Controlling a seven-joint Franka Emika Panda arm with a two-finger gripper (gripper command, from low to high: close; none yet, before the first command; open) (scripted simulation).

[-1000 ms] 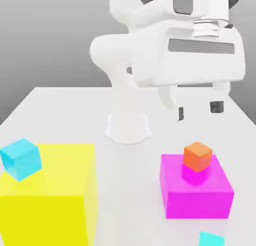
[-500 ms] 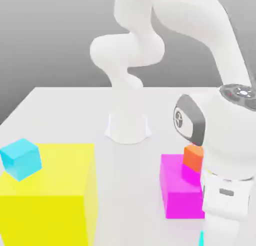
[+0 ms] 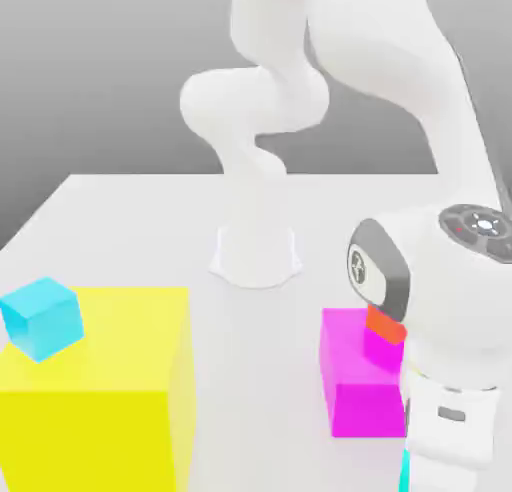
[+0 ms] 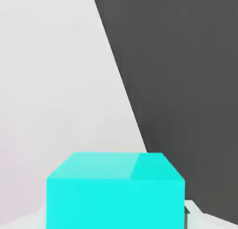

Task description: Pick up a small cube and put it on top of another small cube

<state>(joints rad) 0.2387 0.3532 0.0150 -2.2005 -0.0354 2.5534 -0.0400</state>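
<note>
A small turquoise cube (image 4: 116, 191) sits close in front of the hand camera, on the white table near its edge. In the exterior view only a sliver of this cube (image 3: 404, 472) shows at the bottom edge, beside my gripper (image 3: 445, 450), which hangs low at the front right. A small orange cube (image 3: 384, 325) rests on top of the magenta block (image 3: 355, 380), and my wrist covers most of it. Another small light-blue cube (image 3: 42, 317) sits on the far left corner of the big yellow block (image 3: 100, 390).
My arm's white base (image 3: 256, 255) stands at the middle of the table, towards the back. The yellow block takes up the front left. In the hand view the table edge (image 4: 128, 107) runs diagonally, with dark floor (image 4: 186, 84) beyond it.
My hand has swung from above the magenta block down to the front right, then sunk slightly lower. It now hides more of the orange cube. Only the turquoise cube has moved.
</note>
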